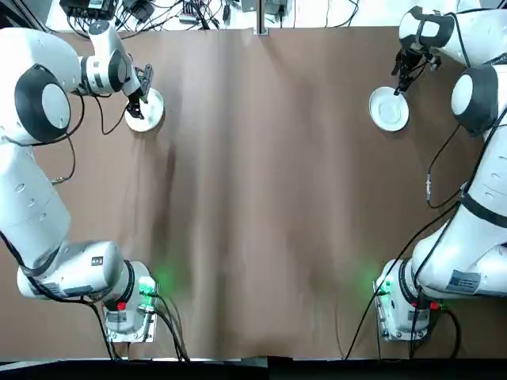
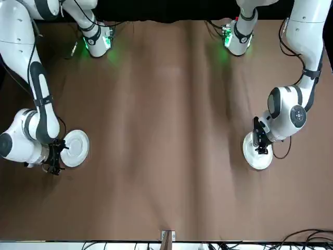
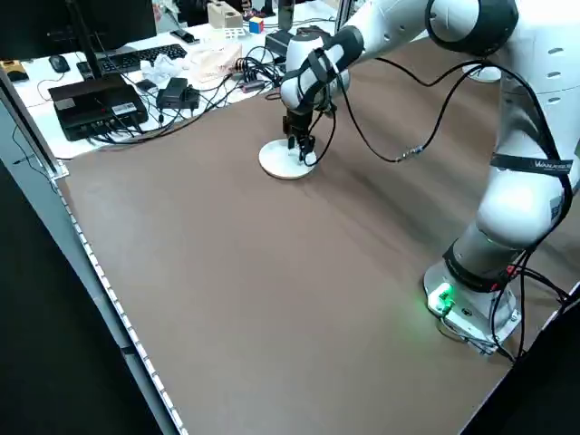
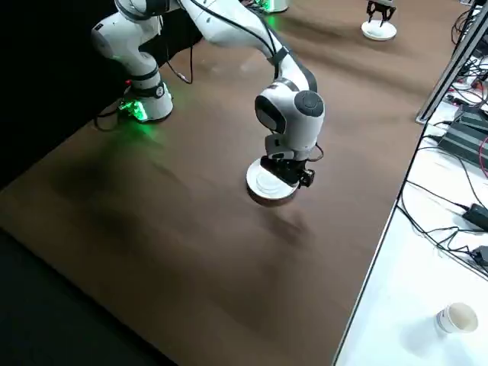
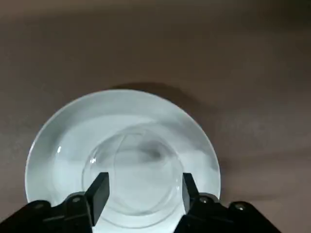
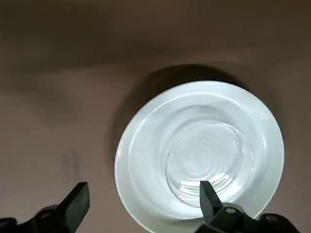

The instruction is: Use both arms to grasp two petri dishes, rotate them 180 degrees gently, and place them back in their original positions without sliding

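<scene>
Hovering low over its dish, the left tool (image 5: 142,190) has its two fingers spread a little narrower than the small clear petri dish (image 5: 133,174) below them, which sits in the middle of a white saucer (image 5: 53,145) at the far left of the brown counter (image 1: 261,198); I judge the fingers are there to close on the clear dish, not on the saucer, but whether they already touch the glass I cannot tell. The right tool (image 6: 141,199) is spread much wider, and it stands off-centre: one finger lies over the second clear petri dish (image 6: 206,160), the other over bare counter beside the second saucer (image 6: 141,145), at the far right corner. This looks to me like an approach not yet lined up, so the grasp is still to come on that side. Both clear dishes are very hard to make out from above, where only the white saucers show. The height of each tool over its dish is also unclear, though the fingertips are in full view in the wrist views.
</scene>
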`<state>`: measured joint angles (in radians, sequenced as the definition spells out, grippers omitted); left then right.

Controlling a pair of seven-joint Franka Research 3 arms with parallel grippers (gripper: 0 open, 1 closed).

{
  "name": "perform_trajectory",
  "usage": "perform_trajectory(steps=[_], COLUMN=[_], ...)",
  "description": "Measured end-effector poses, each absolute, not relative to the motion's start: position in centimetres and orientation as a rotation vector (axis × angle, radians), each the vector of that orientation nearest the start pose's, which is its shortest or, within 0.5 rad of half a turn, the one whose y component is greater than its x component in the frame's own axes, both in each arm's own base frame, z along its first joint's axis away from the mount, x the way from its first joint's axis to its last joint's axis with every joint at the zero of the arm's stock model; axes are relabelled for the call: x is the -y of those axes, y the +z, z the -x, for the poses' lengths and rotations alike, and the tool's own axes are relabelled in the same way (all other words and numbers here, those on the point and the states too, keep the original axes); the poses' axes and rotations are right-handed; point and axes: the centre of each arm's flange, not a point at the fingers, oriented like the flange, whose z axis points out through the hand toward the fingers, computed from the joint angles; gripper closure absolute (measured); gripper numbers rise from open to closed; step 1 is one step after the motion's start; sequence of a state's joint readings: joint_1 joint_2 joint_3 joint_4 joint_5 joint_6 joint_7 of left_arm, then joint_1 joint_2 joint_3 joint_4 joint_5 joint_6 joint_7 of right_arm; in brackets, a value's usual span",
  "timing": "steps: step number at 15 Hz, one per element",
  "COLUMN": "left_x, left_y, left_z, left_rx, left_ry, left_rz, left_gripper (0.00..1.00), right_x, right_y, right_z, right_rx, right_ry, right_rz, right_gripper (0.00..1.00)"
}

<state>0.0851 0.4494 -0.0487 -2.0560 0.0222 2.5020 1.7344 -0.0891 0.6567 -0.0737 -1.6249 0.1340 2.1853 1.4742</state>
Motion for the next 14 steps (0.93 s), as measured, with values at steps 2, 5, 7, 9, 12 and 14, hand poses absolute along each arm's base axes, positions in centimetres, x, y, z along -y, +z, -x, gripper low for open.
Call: perform_trajectory(steps=[2, 5, 7, 9, 12, 14], left_x=[-2.4, -2.4, -2.9, -3.3, -3.4, -3.4], left_y=[21.1, 20.9, 20.6, 20.4, 19.9, 19.8], left_z=[-59.2, -59.0, -58.8, -58.7, -58.4, -58.2], left_rx=[-2.393, -2.397, -2.392, -2.386, -2.389, -2.391], left_ry=[-0.007, -0.004, 0.000, 0.003, 0.011, 0.014], left_rz=[2.037, 2.034, 2.046, 2.057, 2.064, 2.065], left_gripper=[0.45, 0.45, 0.44, 0.44, 0.44, 0.43], right_x=[9.9, 9.5, 9.4, 9.3, 8.7, 8.7], right_y=[22.4, 21.4, 20.9, 20.8, 20.9, 21.0], right_z=[-66.9, -66.1, -65.8, -65.8, -65.9, -66.2], right_rx=[-2.379, -2.389, -2.393, -2.392, -2.382, -2.374], right_ry=[0.195, 0.229, 0.241, 0.243, 0.238, 0.210], right_rz=[2.073, 2.084, 2.088, 2.090, 2.098, 2.092], right_gripper=[0.04, 0.31, 0.50, 0.64, 0.67, 0.67])
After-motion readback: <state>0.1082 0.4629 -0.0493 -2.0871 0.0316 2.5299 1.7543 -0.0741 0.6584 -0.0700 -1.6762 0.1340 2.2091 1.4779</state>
